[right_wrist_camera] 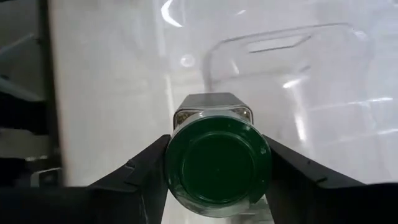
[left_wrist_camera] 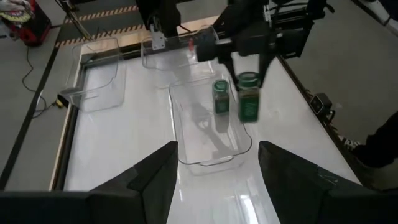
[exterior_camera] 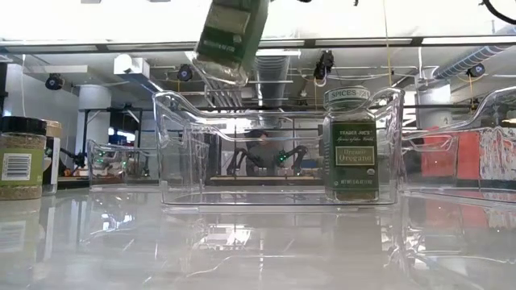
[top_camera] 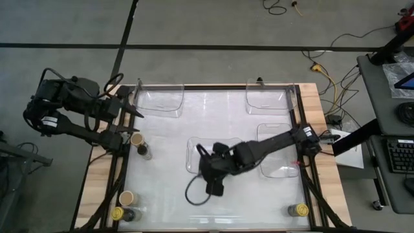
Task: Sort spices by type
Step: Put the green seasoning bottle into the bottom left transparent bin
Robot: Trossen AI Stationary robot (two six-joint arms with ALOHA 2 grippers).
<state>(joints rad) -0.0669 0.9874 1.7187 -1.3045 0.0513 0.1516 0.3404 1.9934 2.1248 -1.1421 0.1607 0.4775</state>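
My right gripper [top_camera: 215, 184] is out over the middle of the table, shut on a green-lidded spice jar [left_wrist_camera: 249, 102] that shows tilted at the top of the low view [exterior_camera: 230, 40]. A second green jar labelled oregano [exterior_camera: 351, 145] stands on its base in the clear middle tray [left_wrist_camera: 186, 155]. My left gripper [left_wrist_camera: 217, 149] waits open at the table's far left [top_camera: 134, 110]. A tan-lidded jar and a dark one [top_camera: 140, 145] stand near the left edge. A tan jar [top_camera: 126, 197] and a yellow one [top_camera: 118, 212] are at the near left corner, another yellow one [top_camera: 297, 210] at the near right. My right gripper pinches the green jar at its lid end [right_wrist_camera: 177, 171], one finger on each side of the round lid [right_wrist_camera: 217, 165]. The fingers come from above, pointing down along the jar. It is lifted clear and hangs below them, slightly tilted, with its glass body [right_wrist_camera: 211, 106] pointing down.
Three more clear trays sit on the white table: far left [top_camera: 158, 100], far right [top_camera: 268, 100] and right of the middle [top_camera: 278, 152]. A black-lidded jar [exterior_camera: 20, 157] looms at the left of the low view. Metal rails [top_camera: 116, 168] frame the table's sides.
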